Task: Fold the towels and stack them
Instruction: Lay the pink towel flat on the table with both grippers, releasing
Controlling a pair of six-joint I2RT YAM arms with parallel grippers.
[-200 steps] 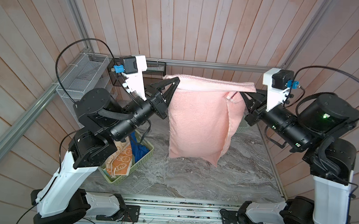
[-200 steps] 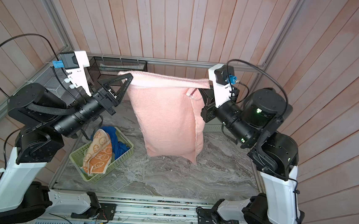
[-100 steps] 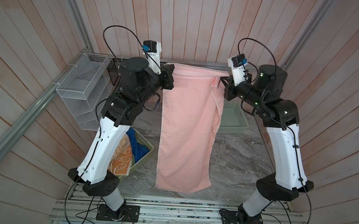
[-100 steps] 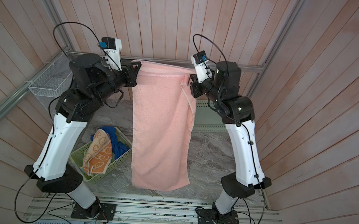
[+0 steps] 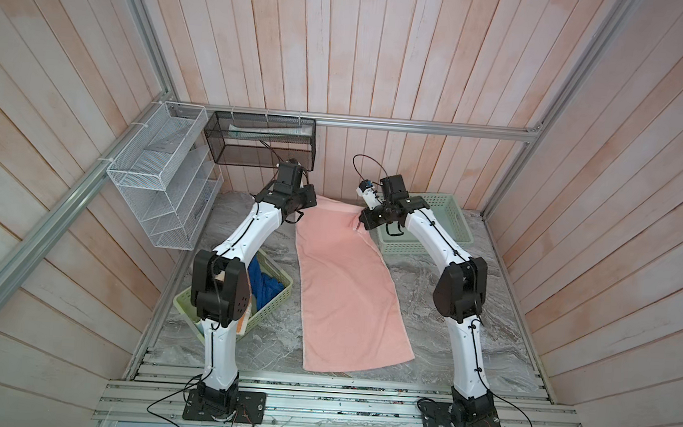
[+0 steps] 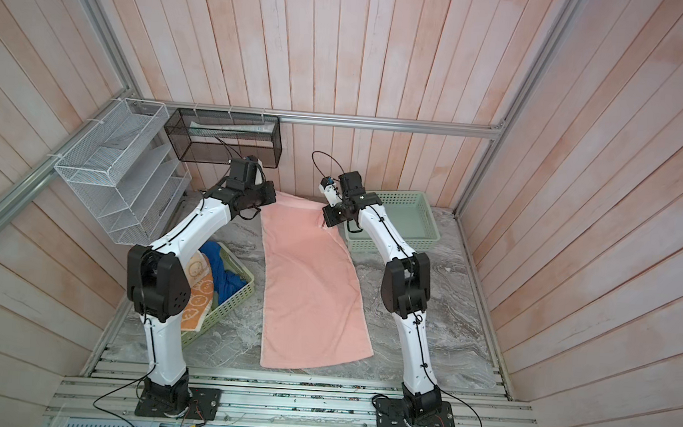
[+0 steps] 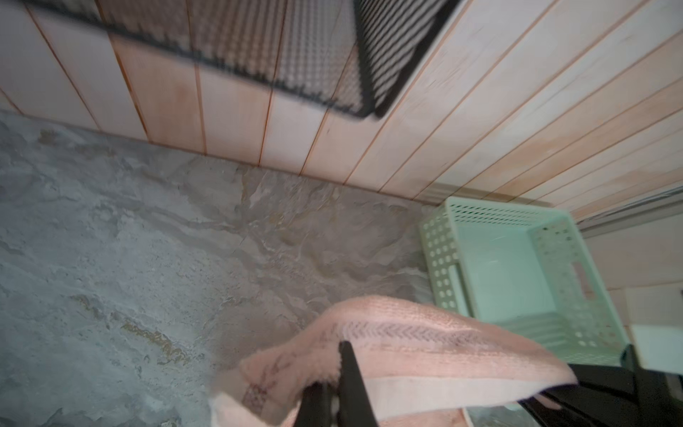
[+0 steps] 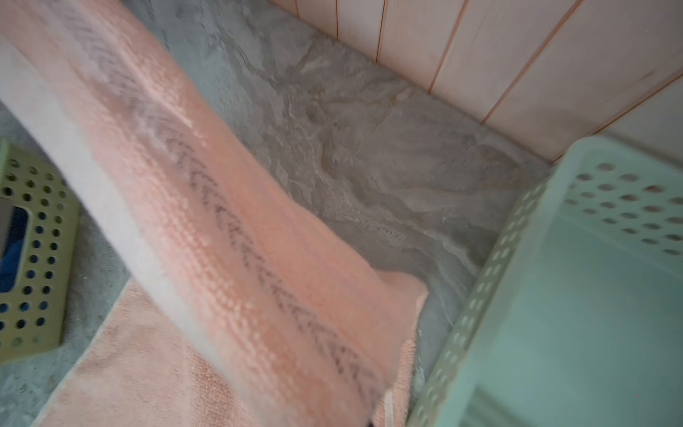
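The plain pink terry towel (image 5: 346, 290) lies spread lengthwise on the grey marbled surface (image 5: 413, 333), far edge slightly raised. The left jaws and the right jaws, each pressed together, pinch its 2 far corners. This looks like laying out for fold 1. Next, those corners likely go to the near edge. The empty mint perforated basket (image 5: 441, 197) sits just beside the right corner. The olive basket (image 5: 269, 313), holding a royal blue towel (image 5: 263, 283), stands left.

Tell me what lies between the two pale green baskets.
The pink towel, spread out, lies between the filled basket and the empty basket; both top views show it.
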